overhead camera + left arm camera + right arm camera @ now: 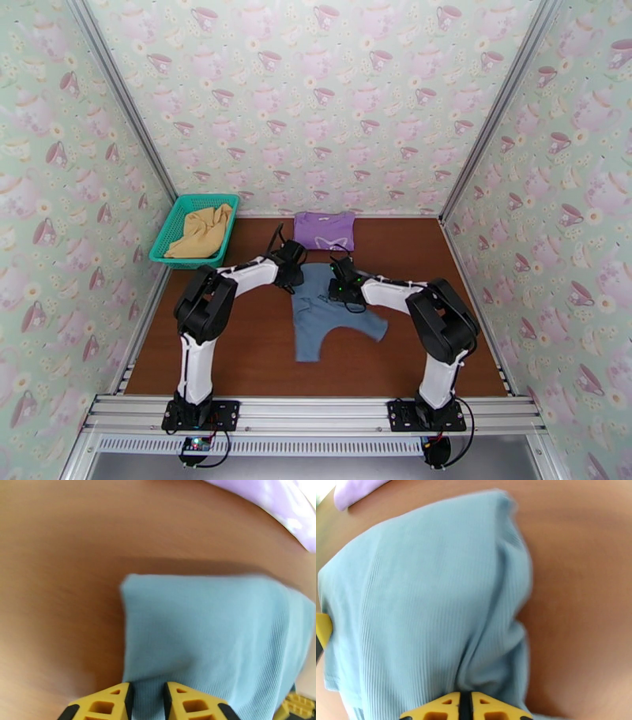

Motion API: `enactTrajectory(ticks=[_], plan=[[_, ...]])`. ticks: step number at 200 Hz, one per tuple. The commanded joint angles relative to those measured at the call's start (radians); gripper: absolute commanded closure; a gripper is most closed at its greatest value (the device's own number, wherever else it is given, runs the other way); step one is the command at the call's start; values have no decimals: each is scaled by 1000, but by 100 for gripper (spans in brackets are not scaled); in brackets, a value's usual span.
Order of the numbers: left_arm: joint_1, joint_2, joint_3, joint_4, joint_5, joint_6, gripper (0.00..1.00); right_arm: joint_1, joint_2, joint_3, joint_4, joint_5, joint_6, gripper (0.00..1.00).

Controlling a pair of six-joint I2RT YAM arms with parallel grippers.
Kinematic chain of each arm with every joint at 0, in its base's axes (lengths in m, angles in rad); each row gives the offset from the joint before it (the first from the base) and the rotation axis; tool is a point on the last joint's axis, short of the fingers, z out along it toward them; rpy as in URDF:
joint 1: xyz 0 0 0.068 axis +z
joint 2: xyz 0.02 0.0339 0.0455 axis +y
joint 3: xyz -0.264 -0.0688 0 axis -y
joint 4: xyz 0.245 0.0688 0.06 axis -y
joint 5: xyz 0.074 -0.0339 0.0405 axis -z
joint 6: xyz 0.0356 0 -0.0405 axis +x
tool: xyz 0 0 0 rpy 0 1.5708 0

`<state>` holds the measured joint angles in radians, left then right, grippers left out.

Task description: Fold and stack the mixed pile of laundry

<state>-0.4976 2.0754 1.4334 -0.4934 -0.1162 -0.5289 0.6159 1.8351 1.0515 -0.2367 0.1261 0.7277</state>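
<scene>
View from above: a brown wooden table inside a booth with walls papered in a teacup pattern, and two white-and-black robot arms reaching in from the near edge.

At the far left corner of the table sits a teal plastic mesh basket. Inside it lies a crumpled mustard-yellow piece of clothing, heaped so that it fills much of the basket and rises to its rim.

Outside the basket, a purple T-shirt with a pale print lies folded flat against the far wall, near the middle. Just in front of it is the grey-blue piece, a ribbed garment spread on the middle of the table – its near end flat, its far edge lifted between the two arms.

The left gripper is on the garment's left side, short of the far corner. In its wrist camera its yellow jaws stand a little apart with grey-blue cloth pinched between them, and the cloth casts a shadow on the wood.

The right gripper is on the right side, short of the far corner – its wrist camera shows the jaws almost together, clamped on a bunched fold of the same cloth.
</scene>
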Motion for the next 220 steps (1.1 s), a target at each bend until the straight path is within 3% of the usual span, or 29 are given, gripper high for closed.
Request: enactTrajectory(ticks=[1,37,64,85,118,129,143,160,172,196,205,220], plan=[[25,35,44,-77,-39,114,70,3,-39,2,19,130,178,81],[42,48,88,-77,1,169,69,-11,3,105,-37,209,193,77],[40,-31,59,-60,44,169,63,-14,-16,154,-60,227,85,77],[38,-173,15,-47,46,175,54,-13,-95,147,-34,186,-115,76],[29,-495,-104,78,26,279,38,-12,-334,48,33,31,-594,75],[20,-611,-165,179,25,365,27,-12,-427,11,34,-31,-732,68],[13,-739,-243,314,84,498,1,-12,-533,-3,-6,-95,-888,57],[11,-851,-329,474,193,674,0,-10,-608,18,-137,-234,-1096,54],[3,-894,-366,524,224,787,0,0,-625,59,-304,-281,-1257,41],[-10,-931,-355,400,298,1037,0,45,-596,137,-636,-177,-1485,19],[-41,-946,-352,318,264,1167,0,65,-586,138,-719,-118,-1531,11],[-121,-986,-405,204,159,1441,0,119,-593,99,-802,-54,-1623,9]])
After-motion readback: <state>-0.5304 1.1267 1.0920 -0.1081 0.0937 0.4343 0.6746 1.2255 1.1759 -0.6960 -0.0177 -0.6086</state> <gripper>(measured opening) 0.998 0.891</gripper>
